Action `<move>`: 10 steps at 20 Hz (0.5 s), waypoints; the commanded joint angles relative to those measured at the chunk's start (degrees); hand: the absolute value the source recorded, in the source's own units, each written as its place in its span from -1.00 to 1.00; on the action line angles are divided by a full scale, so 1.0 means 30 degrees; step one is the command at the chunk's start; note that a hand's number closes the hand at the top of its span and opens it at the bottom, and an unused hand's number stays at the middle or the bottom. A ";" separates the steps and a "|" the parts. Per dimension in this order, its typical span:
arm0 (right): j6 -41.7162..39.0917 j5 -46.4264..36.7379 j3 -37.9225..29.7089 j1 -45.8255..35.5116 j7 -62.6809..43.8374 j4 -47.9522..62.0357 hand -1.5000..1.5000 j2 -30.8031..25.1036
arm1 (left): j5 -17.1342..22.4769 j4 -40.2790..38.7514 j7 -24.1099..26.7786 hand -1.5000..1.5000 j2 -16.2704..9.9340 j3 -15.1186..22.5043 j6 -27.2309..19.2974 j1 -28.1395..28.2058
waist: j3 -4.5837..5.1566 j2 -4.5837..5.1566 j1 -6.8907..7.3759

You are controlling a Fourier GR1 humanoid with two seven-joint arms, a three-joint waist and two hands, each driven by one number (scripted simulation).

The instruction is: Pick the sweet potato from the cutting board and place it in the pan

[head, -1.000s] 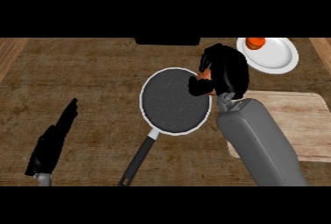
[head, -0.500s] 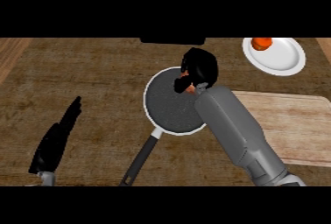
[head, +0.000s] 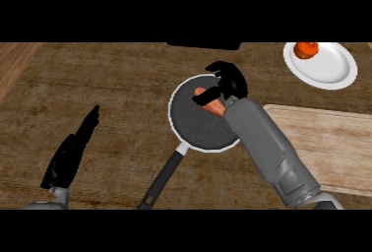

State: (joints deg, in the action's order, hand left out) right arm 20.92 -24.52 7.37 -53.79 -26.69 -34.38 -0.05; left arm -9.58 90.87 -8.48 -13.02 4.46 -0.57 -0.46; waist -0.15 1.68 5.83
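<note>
Right hand (head: 227, 83) — fingers open, sweet potato (head: 211, 104) released in pan (head: 198, 125). Left hand (head: 71, 150) — straight, resting. Beside: plate (head: 330, 71), cutting board (head: 330, 147). No writing legible.

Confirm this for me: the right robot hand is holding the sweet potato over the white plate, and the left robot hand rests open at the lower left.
Not quite. In the head view the right robot hand has let go of the sweet potato in the pan, not the white plate. The left robot hand does rest open at lower left.
</note>
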 commanded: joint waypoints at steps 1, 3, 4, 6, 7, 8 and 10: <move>0.2177 0.2557 -0.0542 -0.0322 0.2621 0.0747 -1.00 0.0014 | 0.0168 0.0625 -0.0735 0.00 0.0173 0.0223 0.0221 -0.0115 | -0.0015 -0.0033 0.0175; 0.4014 0.2584 -0.0720 -0.0576 0.3985 0.0372 -1.00 0.0014 | -0.0197 0.0090 -0.0012 0.00 0.0341 0.0227 -0.0191 0.0093 | 0.0004 -0.0068 -0.0099; 0.5014 0.3035 -0.0463 -0.0588 0.4267 0.0316 -1.00 0.0015 | 0.0232 -0.0071 0.0213 0.00 0.0116 -0.0093 0.0179 0.0077 | 0.0013 -0.0091 -0.0018; 0.6197 0.3702 -0.1342 -0.0829 0.5207 0.0796 -1.00 0.0015 | 0.0176 0.0376 -0.0424 0.00 -0.0182 -0.0312 0.0195 -0.0040 | 0.0000 -0.0086 -0.0111; 0.6600 0.3693 -0.1884 -0.1170 0.5436 0.0857 -1.00 0.0015 | -0.0159 0.0452 -0.0858 0.00 0.0194 -0.0159 -0.0327 -0.0093 | 0.0005 -0.0156 -0.0478; 0.7432 0.4127 -0.1972 -0.0739 0.5973 0.0971 -1.00 0.0015 | 0.0174 0.0690 -0.0444 0.00 -0.0174 -0.0456 0.0032 0.0374 | 0.0011 -0.0199 -0.0464; 0.8523 0.4965 -0.2185 -0.1006 0.6053 0.0993 -1.00 0.0015 | 0.0316 -0.0730 0.0027 0.00 -0.0366 -0.1018 0.0153 -0.0365 | 0.0031 -0.0230 -0.0809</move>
State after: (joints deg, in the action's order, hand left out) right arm 39.95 -13.41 2.53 -56.31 -11.65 -32.20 0.00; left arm -9.34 90.62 -8.42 -13.19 3.21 -0.67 -0.14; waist -0.10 1.24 4.58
